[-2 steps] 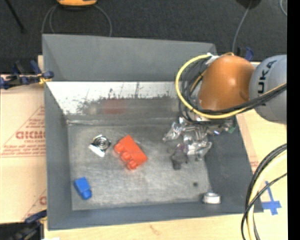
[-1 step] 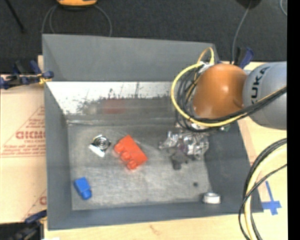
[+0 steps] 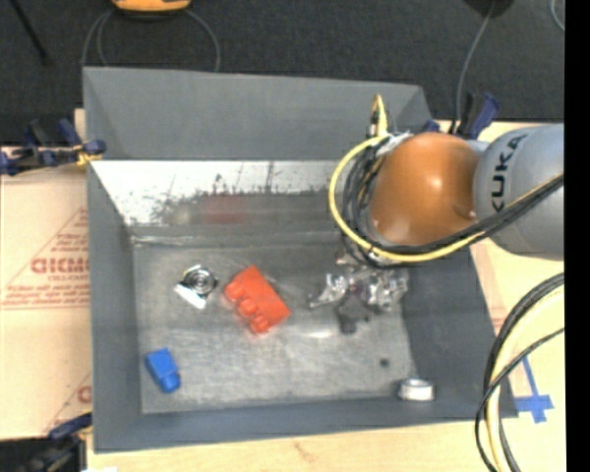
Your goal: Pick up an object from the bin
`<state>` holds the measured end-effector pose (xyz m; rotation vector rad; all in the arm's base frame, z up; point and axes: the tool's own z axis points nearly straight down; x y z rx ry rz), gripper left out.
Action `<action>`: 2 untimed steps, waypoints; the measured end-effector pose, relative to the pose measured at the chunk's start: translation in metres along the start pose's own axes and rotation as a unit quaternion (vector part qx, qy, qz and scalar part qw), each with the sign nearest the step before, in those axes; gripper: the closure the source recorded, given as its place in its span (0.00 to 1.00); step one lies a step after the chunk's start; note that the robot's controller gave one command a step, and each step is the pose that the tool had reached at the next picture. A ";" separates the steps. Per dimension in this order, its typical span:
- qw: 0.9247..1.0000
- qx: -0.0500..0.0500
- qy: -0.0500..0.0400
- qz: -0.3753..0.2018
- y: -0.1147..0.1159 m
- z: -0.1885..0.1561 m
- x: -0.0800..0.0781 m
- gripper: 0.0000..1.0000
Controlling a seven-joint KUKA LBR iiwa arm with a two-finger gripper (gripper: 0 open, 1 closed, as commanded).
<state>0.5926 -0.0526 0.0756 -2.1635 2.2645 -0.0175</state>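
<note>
End effector (image 3: 359, 293) sits low over the floor of the bin (image 3: 275, 190), right of centre; I cannot tell its opening. The nearest thing, a red ridged block (image 3: 256, 301), lies near its left, apart from it.

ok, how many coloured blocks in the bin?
2. A red block lies mid-floor; a blue block sits near the lower-left corner of the bin. The arm could hide more.

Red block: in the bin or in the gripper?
In the bin: red block lies on the floor, left of the gripper, apart.
</note>
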 end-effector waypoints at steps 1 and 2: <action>1.000 0.000 -0.002 0.001 0.000 -0.001 -0.002 1.00; 1.000 -0.004 0.000 0.004 -0.003 -0.046 -0.002 1.00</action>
